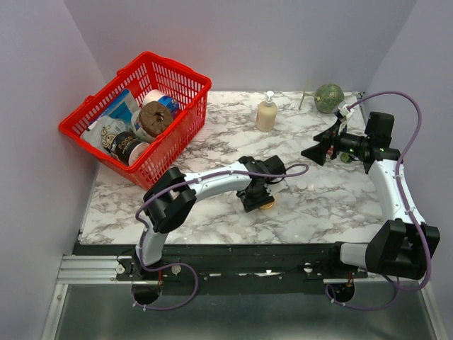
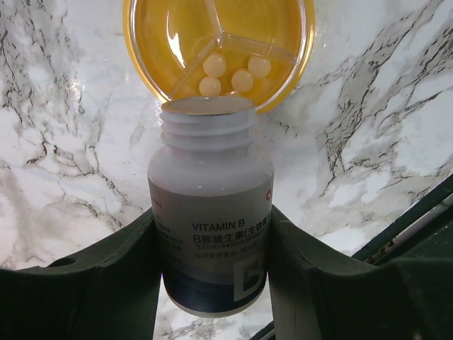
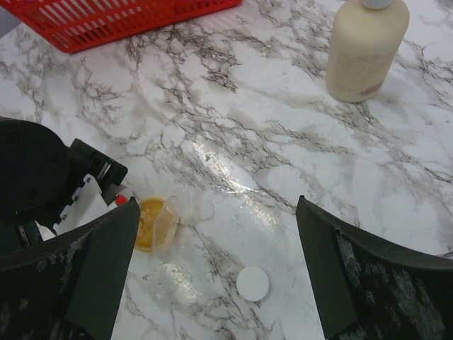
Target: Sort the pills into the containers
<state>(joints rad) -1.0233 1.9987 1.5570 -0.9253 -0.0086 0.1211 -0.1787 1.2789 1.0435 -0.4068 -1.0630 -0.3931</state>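
Note:
My left gripper [image 2: 212, 216] is shut on a white pill bottle [image 2: 210, 184] labelled Vitamin B. The bottle has no cap on and is tipped, its mouth at the rim of a round orange-tinted clear dish [image 2: 283, 42] with dividers. Several pale round pills [image 2: 228, 73] lie in one compartment, just past the mouth. From above, the left gripper [image 1: 258, 200] covers the bottle and only the dish's edge [image 1: 267, 205] shows. My right gripper [image 1: 322, 142] hangs open above the table's right side, nothing between its fingers [image 3: 217, 202]; below it are the dish [image 3: 154, 223] and a white cap [image 3: 253, 283].
A red basket [image 1: 138, 117] full of groceries stands at the back left. A beige pump bottle [image 1: 267, 113] [image 3: 364, 49] stands at the back centre, with a green round object [image 1: 328, 98] in the back right corner. Purple walls close in the table.

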